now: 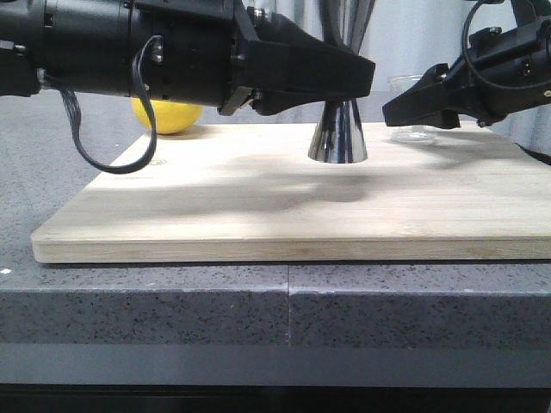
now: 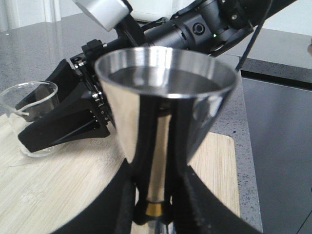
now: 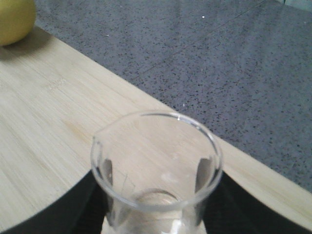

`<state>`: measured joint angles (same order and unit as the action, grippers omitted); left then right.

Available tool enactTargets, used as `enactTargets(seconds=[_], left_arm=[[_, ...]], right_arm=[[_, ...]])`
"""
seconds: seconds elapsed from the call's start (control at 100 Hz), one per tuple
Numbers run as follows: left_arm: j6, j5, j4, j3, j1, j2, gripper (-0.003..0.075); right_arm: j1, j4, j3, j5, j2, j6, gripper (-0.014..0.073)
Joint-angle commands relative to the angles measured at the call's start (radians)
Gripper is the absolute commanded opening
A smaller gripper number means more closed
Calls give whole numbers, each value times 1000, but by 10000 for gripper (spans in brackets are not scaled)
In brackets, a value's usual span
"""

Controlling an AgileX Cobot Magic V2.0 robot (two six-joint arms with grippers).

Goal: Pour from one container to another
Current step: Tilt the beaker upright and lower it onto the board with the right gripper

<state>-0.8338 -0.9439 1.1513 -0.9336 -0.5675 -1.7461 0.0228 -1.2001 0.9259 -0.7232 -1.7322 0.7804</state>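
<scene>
Polished steel hourglass jigger [image 1: 337,138], upright on pale grained wooden board [image 1: 284,215], clasped by left gripper [image 1: 349,77]. Clear glass beaker [image 3: 156,170], upright, clasped by right gripper [image 1: 405,112]. Speckled grey counter [image 1: 172,301].

Bright, even light casts soft arm shadows on the board [image 1: 284,211]; the jigger [image 2: 165,102] glares, backgrounds slightly blurred

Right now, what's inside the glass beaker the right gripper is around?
From the right wrist view the beaker looks empty: its clear base and the wooden board show through. Any thin film of liquid cannot be ruled out. The right gripper fingers cover its lower sides.
</scene>
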Motion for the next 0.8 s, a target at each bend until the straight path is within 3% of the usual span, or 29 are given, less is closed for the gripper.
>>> enactTargets(seconds=[0.0, 0.79], left_arm=[[-8, -62, -54, -31, 0, 56, 38], [-8, -62, -54, -31, 0, 56, 38]], right_arm=[[9, 47, 27, -67, 21, -23, 291], [17, 47, 27, -74, 5, -31, 296]])
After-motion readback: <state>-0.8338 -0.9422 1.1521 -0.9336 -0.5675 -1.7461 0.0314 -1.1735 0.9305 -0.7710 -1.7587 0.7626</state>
